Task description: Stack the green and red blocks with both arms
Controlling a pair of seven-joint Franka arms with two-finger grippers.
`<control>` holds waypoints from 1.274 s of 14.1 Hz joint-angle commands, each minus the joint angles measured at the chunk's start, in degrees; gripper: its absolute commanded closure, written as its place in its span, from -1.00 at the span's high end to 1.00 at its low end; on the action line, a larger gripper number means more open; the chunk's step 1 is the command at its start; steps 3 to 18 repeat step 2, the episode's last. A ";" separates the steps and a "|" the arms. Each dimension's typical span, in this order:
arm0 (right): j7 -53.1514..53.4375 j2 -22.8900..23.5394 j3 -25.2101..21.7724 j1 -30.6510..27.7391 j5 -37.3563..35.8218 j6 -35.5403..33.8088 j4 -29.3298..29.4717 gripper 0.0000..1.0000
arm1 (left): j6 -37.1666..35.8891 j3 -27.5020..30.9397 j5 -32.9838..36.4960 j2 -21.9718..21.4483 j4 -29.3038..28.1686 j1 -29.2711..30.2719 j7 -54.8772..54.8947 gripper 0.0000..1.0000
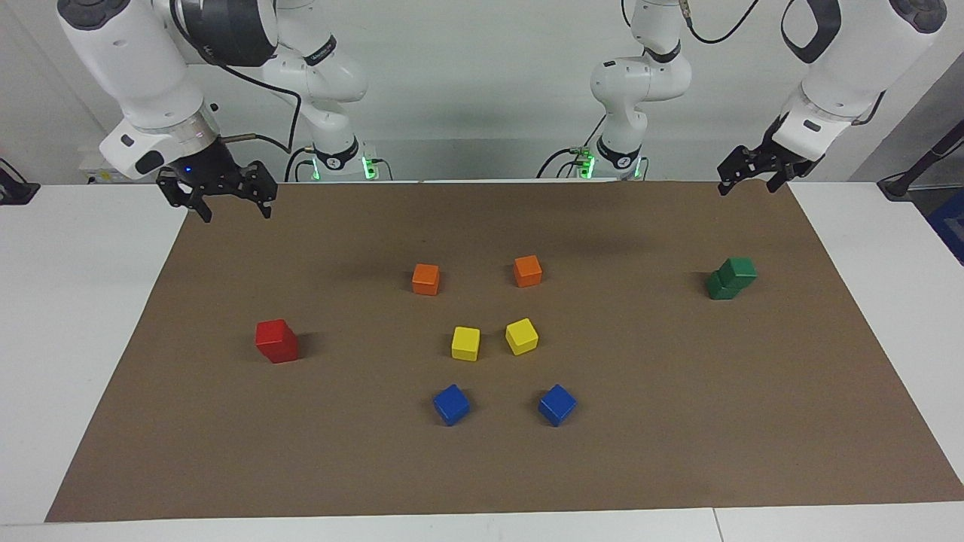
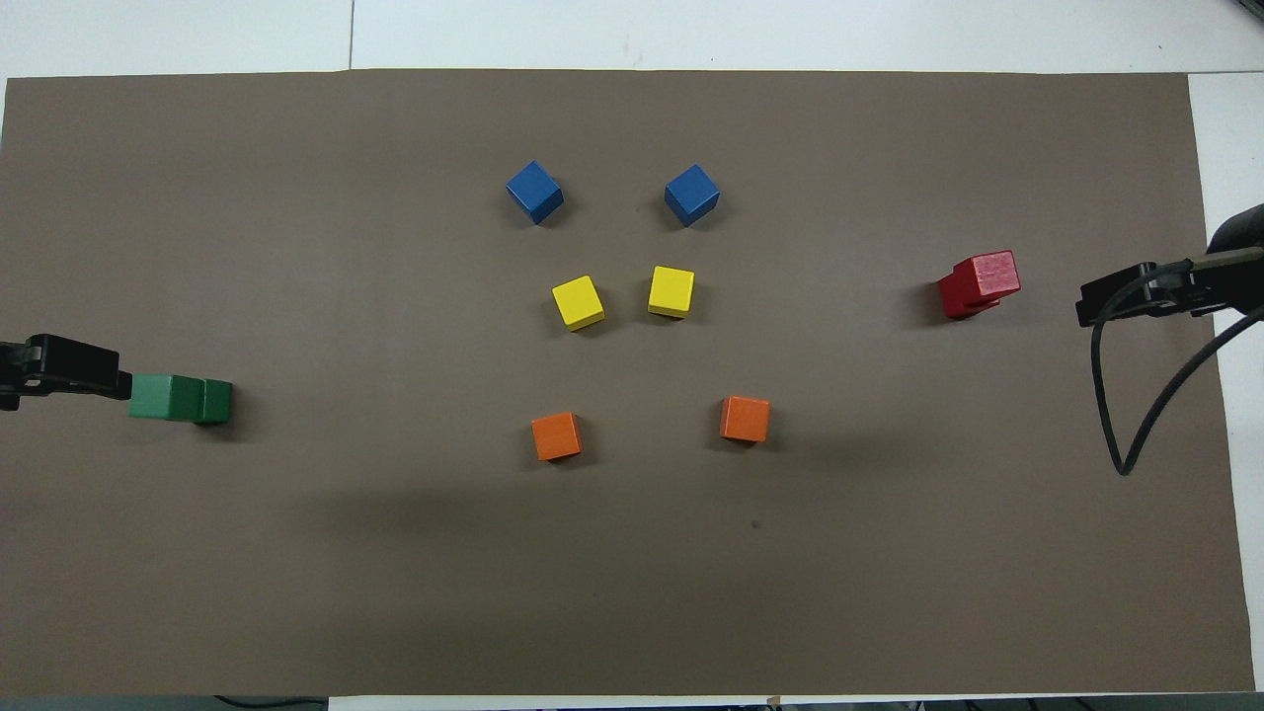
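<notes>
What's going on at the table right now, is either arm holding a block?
Neither. The two glossy green cubes sit stacked at the left arm's end of the brown mat, and the two glossy red cubes sit stacked at the right arm's end. The left gripper and right gripper hang open and empty over the mat's opposite ends. The orange, yellow and blue cubes lie unstacked mid-mat.

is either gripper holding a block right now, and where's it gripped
Nothing is held. The left gripper and right gripper both hang open and empty in the air, apart from the green stack and red stack.
</notes>
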 commanded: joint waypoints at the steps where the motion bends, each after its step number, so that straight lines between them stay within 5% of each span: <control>1: 1.00 0.32 0.41 -0.52 -0.08 0.39 0.34 1.00 | 0.43 0.48 0.68 -0.77 -0.18 -1.21 -0.96 1.00; 18: 1.00 0.32 0.41 -0.52 -0.08 0.56 0.25 1.00 | 0.43 0.39 0.68 -0.77 -0.18 -1.56 -1.22 1.00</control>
